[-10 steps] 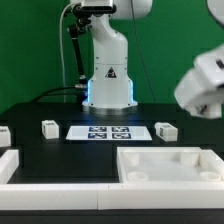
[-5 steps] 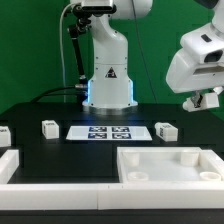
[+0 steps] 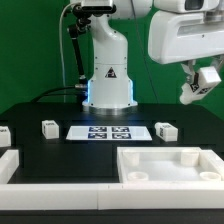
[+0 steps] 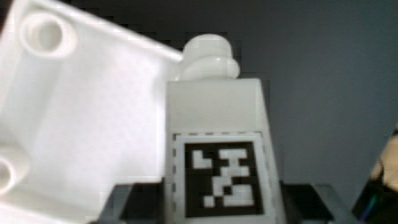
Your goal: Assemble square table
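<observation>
presently my claw (image 4: pixel 219 200) is pinched on one table leg (image 4: pixel 217 120), tag facing the wrist camera, its rounded stub pointing away from me toward the square top (image 4: pixel 80 95). step in hand, by my judgement: carrying the first leg to a corner socket (image 4: pixel 45 38); no leg appears fitted to the top yet. the next move calls for coming down from height, lining the stub squarely over a socket, then seating it without tilt. the wrist view shows the grip and how the stub lies relative to the socket; it tells nothing of height. the exterior view supplies that: i hang high over the table at the exterior view's right, the top lying rim-up near the front, well below me. beyond it stand a loose leg (image 3: pixel 165 130), a second loose leg (image 3: pixel 48 128) and a third loose leg (image 3: pixel 3 133) at the left edge, flanking the marker board (image 3: pixel 108 131). farthest back is my base (image 3: pixel 108 85).
</observation>
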Controlling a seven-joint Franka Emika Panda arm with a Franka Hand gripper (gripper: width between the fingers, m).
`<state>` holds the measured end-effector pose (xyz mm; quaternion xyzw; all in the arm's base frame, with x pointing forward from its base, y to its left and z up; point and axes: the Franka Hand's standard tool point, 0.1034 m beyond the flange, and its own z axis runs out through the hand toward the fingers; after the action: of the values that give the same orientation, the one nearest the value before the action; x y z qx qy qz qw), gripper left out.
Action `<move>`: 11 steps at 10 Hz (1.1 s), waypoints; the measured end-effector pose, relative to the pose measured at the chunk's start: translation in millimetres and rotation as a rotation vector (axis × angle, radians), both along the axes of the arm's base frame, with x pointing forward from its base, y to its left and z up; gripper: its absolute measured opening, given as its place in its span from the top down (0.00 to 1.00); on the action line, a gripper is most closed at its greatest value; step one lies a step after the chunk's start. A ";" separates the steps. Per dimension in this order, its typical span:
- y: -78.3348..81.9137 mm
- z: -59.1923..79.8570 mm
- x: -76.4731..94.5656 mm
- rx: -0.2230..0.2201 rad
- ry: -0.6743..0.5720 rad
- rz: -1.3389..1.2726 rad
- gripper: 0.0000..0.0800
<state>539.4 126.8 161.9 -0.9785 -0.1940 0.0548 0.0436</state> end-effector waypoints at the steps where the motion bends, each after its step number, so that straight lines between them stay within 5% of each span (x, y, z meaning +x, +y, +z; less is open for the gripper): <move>1: -1.6 -1.7 -1.8 0.008 -0.035 -0.006 0.64; 2: -1.4 -3.0 5.4 0.034 -0.117 -0.017 0.64; 4: -7.8 -27.0 9.9 0.089 -0.199 -0.048 0.64; 6: -17.0 -27.7 47.2 0.114 -0.312 -0.070 0.64; 8: -27.8 -17.8 67.3 0.111 -0.447 -0.061 0.64; 11: -45.2 -21.7 71.1 0.090 -0.654 -0.052 0.64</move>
<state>610.5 81.6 140.2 -0.9459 -0.1749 -0.2722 0.0236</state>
